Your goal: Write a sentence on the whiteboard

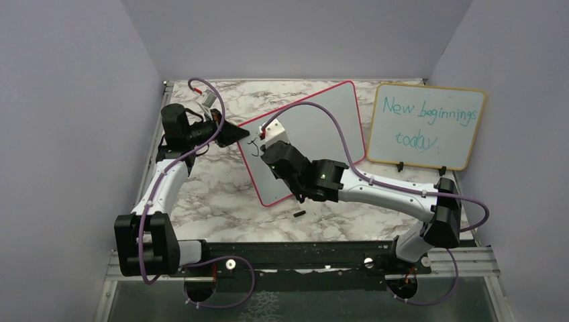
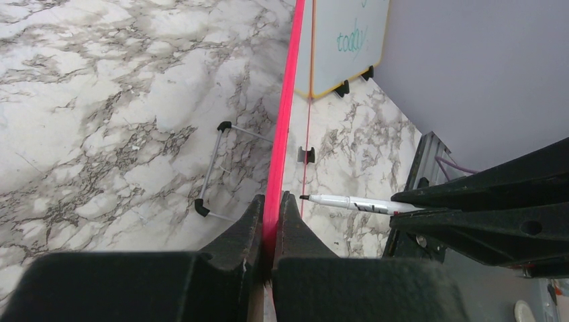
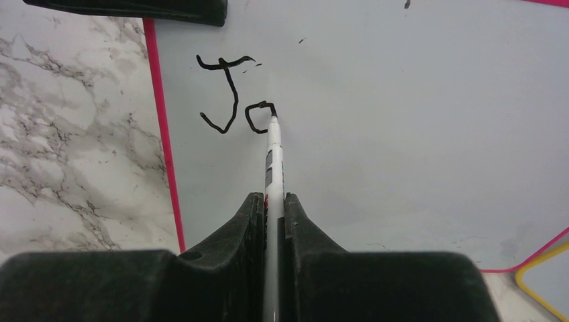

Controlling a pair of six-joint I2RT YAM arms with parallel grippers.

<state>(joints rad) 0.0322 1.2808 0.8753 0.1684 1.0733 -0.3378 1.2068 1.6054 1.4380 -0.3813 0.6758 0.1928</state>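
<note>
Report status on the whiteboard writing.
Left gripper shut on whiteboard edge. Right gripper shut on marker, tip on board. Sentence at "Jo". Nothing blocking.

Two boards on one marble worktop (image 1: 208,191) — one red-framed whiteboard (image 1: 322,117), one yellow-framed board (image 1: 427,127). One marker (image 3: 274,144). Two black letters (image 3: 231,94) on the whiteboard, three teal words (image 1: 429,114) on the other. Two arms (image 1: 386,191), two tools: left tool (image 2: 271,221), right tool (image 3: 272,208). One small black piece (image 1: 299,214) loose.
</note>
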